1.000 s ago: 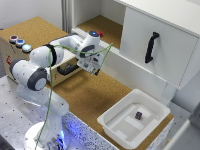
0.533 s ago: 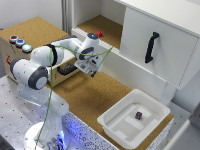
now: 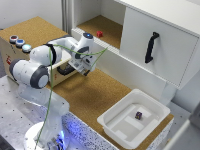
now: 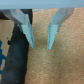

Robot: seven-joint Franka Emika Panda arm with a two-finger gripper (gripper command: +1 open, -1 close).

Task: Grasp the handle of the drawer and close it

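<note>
One robot arm [image 3: 37, 67] is here, with one gripper [image 3: 85, 71] that has two light blue fingers [image 4: 28, 34]. One white tub [image 3: 134, 118] holds one small dark block [image 3: 138, 115]. One white cabinet door [image 3: 160, 47] has one tall black handle [image 3: 151, 47]. One small red thing [image 3: 99, 34] sits on the shelf. Three round buttons [image 3: 19, 43] are on one wooden box [image 3: 7, 50].

Robotics lab w/ mock furniture: 1 robot arm [image 3: 35, 70] bolted to perforated metal breadboard [image 3: 12, 112], cork-topped bench [image 3: 100, 97] (3 buttons [image 3: 20, 43] on a box), white cabinet [image 3: 160, 40].
</note>
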